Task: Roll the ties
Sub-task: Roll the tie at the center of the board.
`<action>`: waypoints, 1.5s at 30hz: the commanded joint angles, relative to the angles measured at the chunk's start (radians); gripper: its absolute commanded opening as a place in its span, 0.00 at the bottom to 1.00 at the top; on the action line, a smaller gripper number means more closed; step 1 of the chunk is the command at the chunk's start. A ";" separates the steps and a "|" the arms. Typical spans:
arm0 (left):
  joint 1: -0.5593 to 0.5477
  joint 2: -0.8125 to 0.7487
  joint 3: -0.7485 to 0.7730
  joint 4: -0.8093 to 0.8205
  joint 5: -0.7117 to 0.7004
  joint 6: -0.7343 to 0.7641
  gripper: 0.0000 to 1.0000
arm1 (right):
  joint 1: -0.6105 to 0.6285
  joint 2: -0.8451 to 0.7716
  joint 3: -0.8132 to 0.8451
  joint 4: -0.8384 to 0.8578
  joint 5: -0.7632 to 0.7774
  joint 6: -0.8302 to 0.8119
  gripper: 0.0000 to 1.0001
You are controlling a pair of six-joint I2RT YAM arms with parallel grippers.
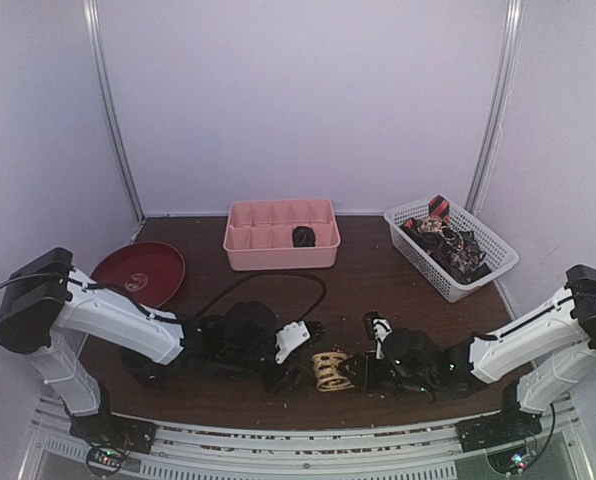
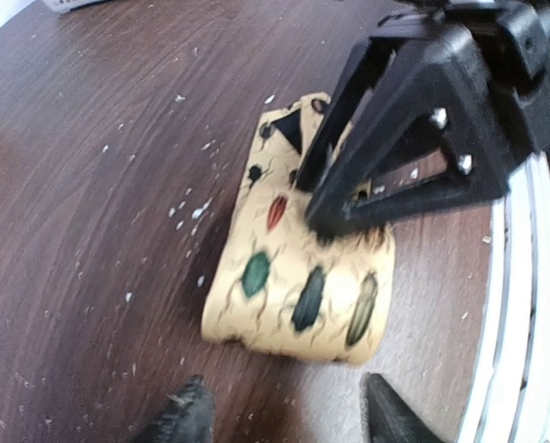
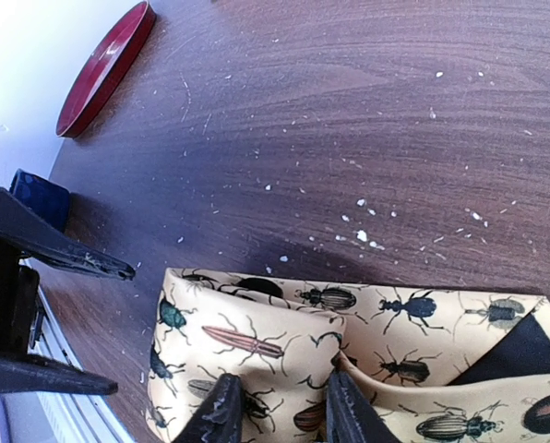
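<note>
- Low centre in the overhead view, at the near edge of the bench (image 1: 378,290), lies the tan beetle-printed fabric necktie (image 1: 330,372), which we judge to be mid-roll.
- Our right hand (image 3: 280,406) pinches a fold of it. Our left hand (image 2: 284,415) stands open just short of it, touching nothing.
- Next, we think, the left hand must steady the coil while the right turns it.
- Farther up, the pink compartmented plastic tray (image 1: 278,258) holds one dark rolled tie (image 1: 303,237).
- At upper right, patterned ties (image 1: 448,240) lie unrolled in the white lattice basket (image 1: 458,285).

The tie (image 1: 330,371) is lying on the table (image 1: 378,290) near its front edge, between my grippers. My left gripper (image 2: 284,397) is sitting just left of it, and my right gripper (image 3: 281,383) is pinching a fold from the right. Behind, the divided bin (image 1: 281,234) is holding what is probably a rolled tie (image 1: 303,237). The plate (image 1: 138,272) is lying far left, and the basket (image 1: 425,262) with more ties (image 1: 448,240) in it is sitting back right.
</note>
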 commanded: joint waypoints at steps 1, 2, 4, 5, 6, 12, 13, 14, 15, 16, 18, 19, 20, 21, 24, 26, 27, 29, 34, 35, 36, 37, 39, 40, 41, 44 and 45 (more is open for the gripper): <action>-0.002 -0.012 -0.050 0.092 -0.032 -0.073 0.43 | -0.009 -0.010 -0.036 -0.029 0.023 -0.040 0.32; -0.002 -0.002 -0.051 0.104 -0.029 -0.074 0.38 | -0.013 -0.012 -0.041 -0.023 0.020 -0.041 0.32; -0.002 0.027 -0.049 0.142 -0.003 -0.068 0.33 | -0.017 -0.015 -0.046 -0.013 0.015 -0.044 0.32; -0.002 0.041 -0.045 0.155 0.001 -0.065 0.30 | -0.018 -0.017 -0.047 -0.012 0.013 -0.048 0.32; -0.002 0.057 -0.037 0.159 0.000 -0.062 0.27 | -0.018 -0.020 -0.048 -0.013 0.011 -0.051 0.32; -0.002 0.139 0.055 0.141 0.041 -0.019 0.13 | -0.027 -0.056 -0.069 -0.015 0.020 -0.056 0.32; -0.002 0.151 0.075 0.132 0.047 -0.015 0.11 | -0.029 -0.061 -0.069 -0.017 0.020 -0.058 0.32; -0.004 0.158 0.089 0.126 0.051 -0.011 0.11 | -0.030 -0.066 -0.068 -0.019 0.019 -0.062 0.32; -0.004 0.161 0.101 0.125 0.055 -0.008 0.10 | -0.029 -0.069 -0.067 -0.022 0.017 -0.065 0.32; -0.004 0.162 0.109 0.125 0.060 -0.006 0.10 | -0.029 -0.072 -0.065 -0.025 0.014 -0.069 0.32; -0.007 0.163 0.127 0.122 0.064 -0.003 0.10 | -0.029 -0.076 -0.063 -0.031 0.011 -0.076 0.32; -0.008 0.163 0.136 0.115 0.066 0.002 0.10 | -0.029 -0.078 -0.065 -0.036 0.013 -0.077 0.32; -0.009 0.165 0.144 0.105 0.067 0.006 0.10 | -0.029 -0.079 -0.065 -0.041 0.014 -0.078 0.32; -0.011 0.168 0.155 0.094 0.066 0.009 0.10 | -0.029 -0.082 -0.066 -0.041 0.015 -0.079 0.32; -0.014 0.180 0.174 0.073 0.073 0.016 0.11 | -0.029 -0.086 -0.065 -0.051 0.021 -0.080 0.32; -0.015 0.185 0.180 0.065 0.075 0.017 0.12 | -0.030 -0.089 -0.064 -0.060 0.028 -0.080 0.32; -0.015 0.187 0.183 0.065 0.080 0.017 0.13 | -0.030 -0.090 -0.063 -0.069 0.033 -0.080 0.31; -0.016 0.191 0.187 0.064 0.089 0.021 0.15 | -0.029 -0.094 -0.061 -0.088 0.048 -0.076 0.31; -0.016 0.200 0.208 0.037 0.097 0.035 0.18 | -0.030 -0.124 -0.064 -0.150 0.114 -0.063 0.31; -0.016 0.202 0.212 0.032 0.098 0.037 0.18 | -0.029 -0.132 -0.065 -0.155 0.122 -0.063 0.30; -0.016 0.204 0.217 0.027 0.100 0.039 0.18 | -0.029 -0.137 -0.068 -0.158 0.128 -0.062 0.30; -0.016 0.208 0.223 0.019 0.099 0.043 0.18 | -0.029 -0.142 -0.069 -0.162 0.133 -0.060 0.30; -0.017 0.213 0.233 0.007 0.097 0.048 0.18 | -0.029 -0.153 -0.075 -0.164 0.140 -0.058 0.30; -0.017 0.213 0.234 0.007 0.100 0.051 0.19 | -0.029 -0.159 -0.076 -0.165 0.144 -0.056 0.29; -0.016 0.215 0.235 0.005 0.101 0.054 0.19 | -0.030 -0.164 -0.078 -0.165 0.148 -0.055 0.30; -0.016 0.219 0.250 -0.012 0.099 0.061 0.19 | -0.029 -0.178 -0.079 -0.171 0.151 -0.053 0.30; -0.016 0.219 0.252 -0.014 0.098 0.063 0.19 | -0.030 -0.183 -0.079 -0.173 0.152 -0.055 0.29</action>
